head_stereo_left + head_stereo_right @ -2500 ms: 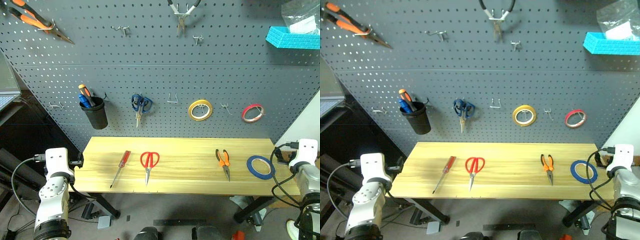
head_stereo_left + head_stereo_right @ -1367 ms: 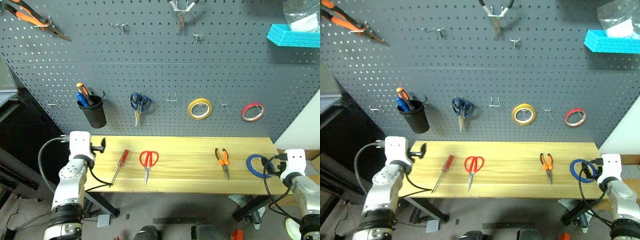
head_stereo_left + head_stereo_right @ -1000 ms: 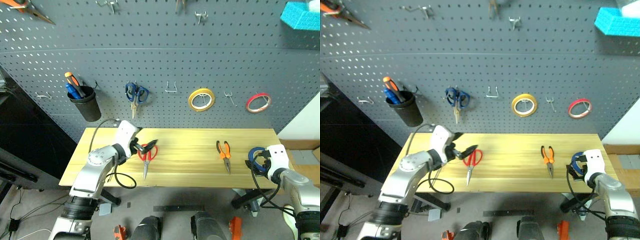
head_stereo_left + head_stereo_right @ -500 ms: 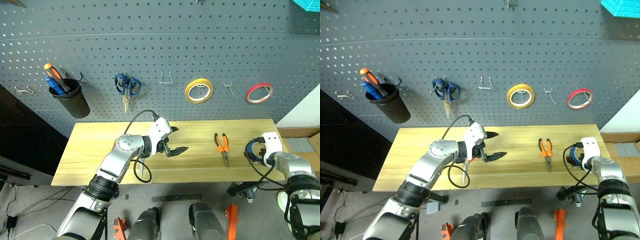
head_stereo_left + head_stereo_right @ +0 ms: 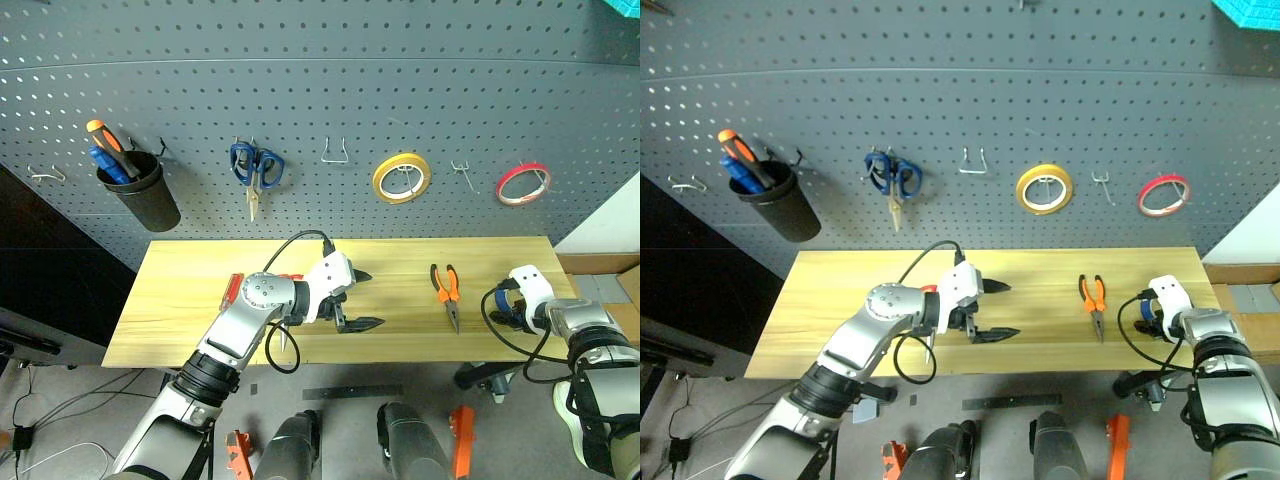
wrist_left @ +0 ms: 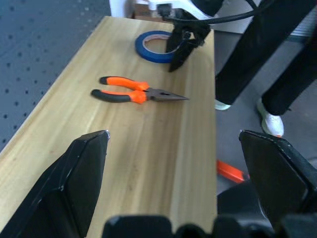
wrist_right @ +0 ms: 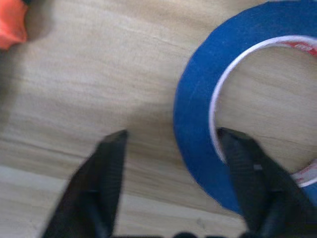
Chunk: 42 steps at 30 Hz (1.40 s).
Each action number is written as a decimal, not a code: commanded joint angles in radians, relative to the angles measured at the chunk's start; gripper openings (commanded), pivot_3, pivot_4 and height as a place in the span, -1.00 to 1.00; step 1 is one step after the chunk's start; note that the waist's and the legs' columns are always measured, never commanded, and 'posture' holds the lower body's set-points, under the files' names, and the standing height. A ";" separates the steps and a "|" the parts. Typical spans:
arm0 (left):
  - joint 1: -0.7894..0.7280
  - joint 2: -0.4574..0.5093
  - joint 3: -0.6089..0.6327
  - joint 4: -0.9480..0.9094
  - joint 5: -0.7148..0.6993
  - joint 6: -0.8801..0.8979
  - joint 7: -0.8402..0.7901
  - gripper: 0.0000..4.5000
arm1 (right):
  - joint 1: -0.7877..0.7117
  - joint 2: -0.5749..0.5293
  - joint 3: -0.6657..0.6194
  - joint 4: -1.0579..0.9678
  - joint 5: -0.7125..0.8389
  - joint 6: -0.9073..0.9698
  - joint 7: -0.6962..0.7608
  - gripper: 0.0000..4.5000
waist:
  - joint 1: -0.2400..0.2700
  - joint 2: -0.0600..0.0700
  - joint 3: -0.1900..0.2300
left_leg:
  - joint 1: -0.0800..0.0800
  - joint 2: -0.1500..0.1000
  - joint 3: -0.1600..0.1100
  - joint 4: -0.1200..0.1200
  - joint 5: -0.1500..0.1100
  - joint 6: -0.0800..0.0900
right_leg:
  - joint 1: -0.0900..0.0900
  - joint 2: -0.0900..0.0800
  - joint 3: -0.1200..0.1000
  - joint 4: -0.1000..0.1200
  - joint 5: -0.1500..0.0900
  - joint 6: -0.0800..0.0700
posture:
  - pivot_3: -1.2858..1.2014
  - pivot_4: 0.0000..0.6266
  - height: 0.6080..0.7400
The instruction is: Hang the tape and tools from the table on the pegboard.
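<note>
**A:** Where is the blue tape (image 7: 198,148) right now?

**B:** Flat on the table (image 5: 180,290), at its right end, just right of the pliers (image 5: 446,290). The right gripper (image 7: 171,163) is down over it, one finger outside the near band and the other inside the hollow centre, so they straddle the band. The fingers stand apart with the band between them; I cannot tell whether they are pressing it yet.

**A:** So which step is this?

**B:** My reading: picking up the tape, the first item to go on the pegboard (image 5: 320,90). Nothing from the table hangs there yet.

**A:** And the other arm?

**B:** The left gripper (image 5: 358,300) hovers above the middle of the table, spread wide and empty, pointing toward the pliers (the red-handled scissors (image 5: 928,345) and screwdriver (image 5: 232,290) peek out from under that arm).

**A:** What does the next move call for?

**B:** Closing firmly on the band, lifting it clear, then carrying it to a free hook (image 5: 460,175) between the yellow and red rings.
</note>
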 commanded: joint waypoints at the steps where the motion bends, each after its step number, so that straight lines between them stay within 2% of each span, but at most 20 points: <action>1: -0.013 -0.003 -0.002 -0.046 -0.004 -0.020 -0.011 1.00 | 0.034 0.009 0.020 0.035 -0.038 -0.001 -0.029 -0.37 | 0.000 0.000 0.000 | -0.001 0.000 0.000 0.002 0.000 0.000 | 0.000 0.000 0.000 0.000 0.000 0.001 | -0.09 -0.18 1.00; 4: -0.008 -0.010 -0.002 -0.050 -0.008 -0.021 -0.012 1.00 | 0.043 0.017 -0.007 0.033 -0.028 -0.012 -0.089 -0.79 | 0.000 -0.001 0.000 | -0.001 0.000 -0.001 0.005 0.000 0.001 | 0.001 0.000 0.002 0.000 0.002 0.004 | -0.09 -0.20 1.00; 8: -0.006 -0.030 0.015 -0.059 -0.034 -0.003 -0.006 1.00 | 0.081 0.028 -0.035 -0.016 -0.011 -0.027 -0.140 -0.82 | 0.002 -0.004 -0.001 | 0.000 -0.001 0.000 0.007 0.001 0.003 | 0.001 0.000 0.009 -0.001 0.006 0.008 | -0.10 -0.20 1.00; 11: -0.007 -0.038 0.030 -0.070 -0.053 0.017 0.002 1.00 | 0.146 0.032 -0.056 -0.163 0.006 -0.009 -0.141 -0.82 | 0.002 -0.005 -0.001 | 0.000 -0.001 0.002 0.008 0.001 0.004 | 0.001 0.001 0.011 -0.001 0.007 0.010 | -0.11 -0.20 1.00; 14: -0.009 -0.040 0.040 -0.078 -0.062 0.031 0.007 1.00 | 0.231 0.028 -0.085 -0.383 0.039 0.053 -0.141 -0.82 | 0.002 -0.004 0.000 | -0.001 -0.001 0.002 0.007 0.001 0.004 | 0.000 0.000 0.012 -0.001 0.007 0.010 | -0.11 -0.20 1.00; 18: -0.016 -0.052 0.086 -0.102 -0.100 0.064 0.035 1.00 | 0.443 0.011 -0.147 -0.976 0.062 0.207 -0.172 -0.82 | 0.001 0.002 0.003 | -0.002 0.000 0.003 0.005 0.001 0.004 | -0.004 0.000 0.014 -0.001 0.007 0.010 | -0.13 -0.19 1.00; 22: -0.034 -0.065 0.113 -0.111 -0.119 0.061 0.059 1.00 | 0.584 0.068 -0.190 -1.480 0.040 0.383 -0.275 -0.82 | -0.005 0.005 0.004 | -0.004 0.000 0.007 0.006 0.000 0.005 | -0.008 -0.001 0.017 0.000 0.007 0.011 | -0.14 -0.20 1.00; 24: -0.044 -0.071 0.123 -0.106 -0.128 0.055 0.061 1.00 | 0.620 0.104 -0.152 -1.669 -0.006 0.433 -0.332 -0.82 | -0.005 0.004 0.004 | -0.004 0.002 0.007 0.006 0.000 0.005 | -0.008 -0.001 0.017 0.000 0.007 0.011 | -0.14 -0.20 1.00; 28: -0.060 -0.068 0.136 -0.100 -0.150 0.048 0.052 1.00 | 0.623 0.162 -0.017 -1.885 -0.132 0.441 -0.445 -0.82 | -0.004 0.004 0.004 | -0.003 0.002 0.006 0.006 0.000 0.005 | -0.008 0.000 0.016 0.000 0.007 0.011 | -0.15 -0.21 1.00; 33: -0.071 -0.064 0.158 -0.113 -0.174 0.053 0.045 1.00 | 0.523 0.244 0.064 -1.905 -0.180 0.415 -0.497 -0.82 | -0.004 0.004 0.004 | -0.004 0.001 0.007 0.006 0.000 0.005 | -0.008 0.000 0.016 -0.001 0.007 0.011 | -0.15 -0.23 1.00; 37: -0.079 -0.065 0.164 -0.123 -0.192 0.070 0.047 1.00 | 0.445 0.295 0.024 -1.764 -0.135 0.354 -0.497 -0.82 | -0.003 0.004 0.004 | -0.004 0.001 0.007 0.006 0.000 0.005 | -0.008 0.000 0.015 -0.001 0.007 0.011 | -0.15 -0.25 1.00; 42: -0.086 -0.073 0.165 -0.134 -0.201 0.085 0.054 1.00 | 0.319 0.322 -0.007 -1.499 -0.101 0.177 -0.498 -0.82 | -0.003 0.004 0.004 | -0.004 0.000 0.007 0.005 0.000 0.005 | -0.008 0.001 0.016 -0.001 0.007 0.010 | -0.13 -0.27 1.00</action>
